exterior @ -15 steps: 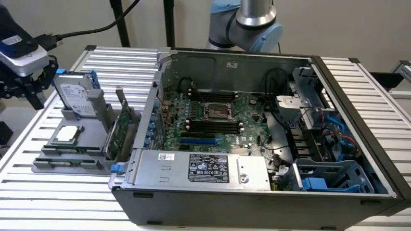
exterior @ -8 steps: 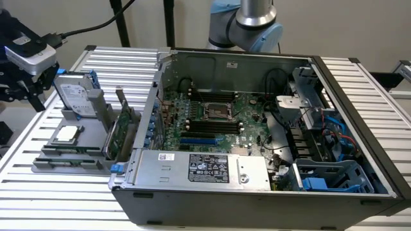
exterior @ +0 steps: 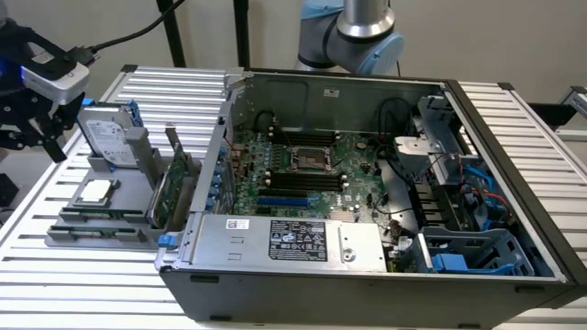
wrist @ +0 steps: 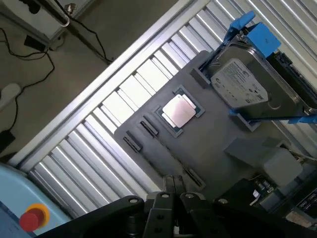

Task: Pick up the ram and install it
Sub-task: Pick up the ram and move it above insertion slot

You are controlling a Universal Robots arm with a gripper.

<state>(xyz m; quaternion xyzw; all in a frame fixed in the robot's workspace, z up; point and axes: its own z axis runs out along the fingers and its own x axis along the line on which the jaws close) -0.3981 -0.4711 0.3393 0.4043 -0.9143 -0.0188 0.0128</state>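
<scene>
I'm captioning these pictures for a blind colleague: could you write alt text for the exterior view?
An open computer case sits on a slatted metal table, its motherboard exposed. On the exterior view's left, the gripper hangs near a grey holder carrying a hard drive, a processor chip and a green card.
</scene>
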